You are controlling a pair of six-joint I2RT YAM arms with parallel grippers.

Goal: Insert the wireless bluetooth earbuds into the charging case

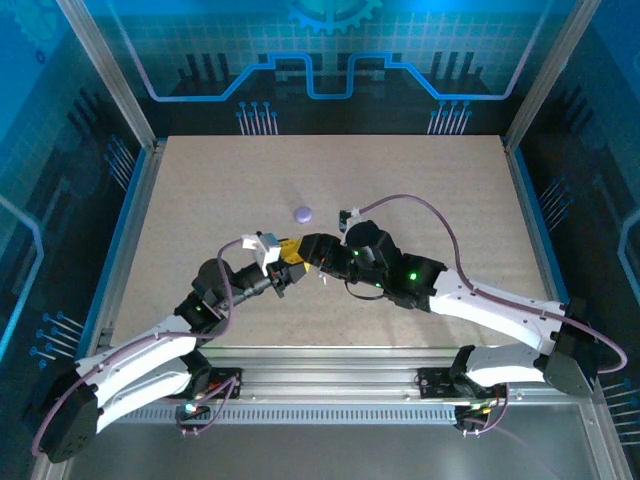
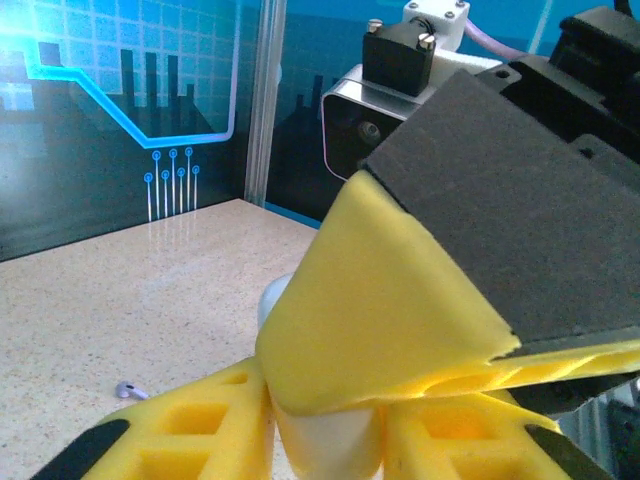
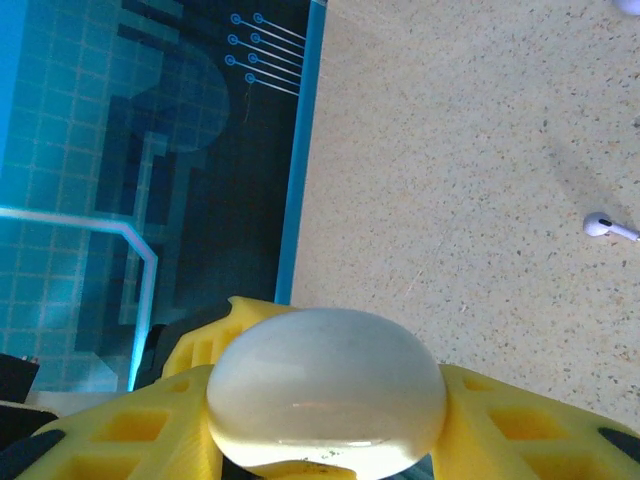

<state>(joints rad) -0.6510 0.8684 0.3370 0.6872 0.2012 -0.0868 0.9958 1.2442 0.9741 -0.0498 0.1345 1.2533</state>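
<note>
1. Count: one charging case (image 3: 325, 385), white and pebble-shaped, low in the middle of the right wrist view. From above it is hidden where the two grippers meet, just below the middle of the frame.
2. Right gripper (image 3: 325, 440): its yellow fingers (image 3: 130, 430) clamp the case from either side.
3. Left gripper (image 2: 325, 450): its yellow lattice fingers (image 2: 200, 425) are closed against a white body (image 2: 275, 300) at the bottom of the left wrist view, which looks like the same case. The right gripper's yellow pad overlaps it from the upper right.
4. Earbuds: one earbud (image 3: 605, 227) lies on the table (image 1: 420, 190) at the right edge of the right wrist view, apart from the case. One small piece (image 2: 130, 390) lies at the lower left of the left wrist view. I cannot tell whether both are the same earbud.
5. One round lavender object (image 1: 303, 213) sits on the table just above the grippers in the top view, touching nothing. What it is I cannot tell.
6. Markings: the blue backdrop (image 1: 330, 60) carries printed circuit lines and a gear shape.
</note>
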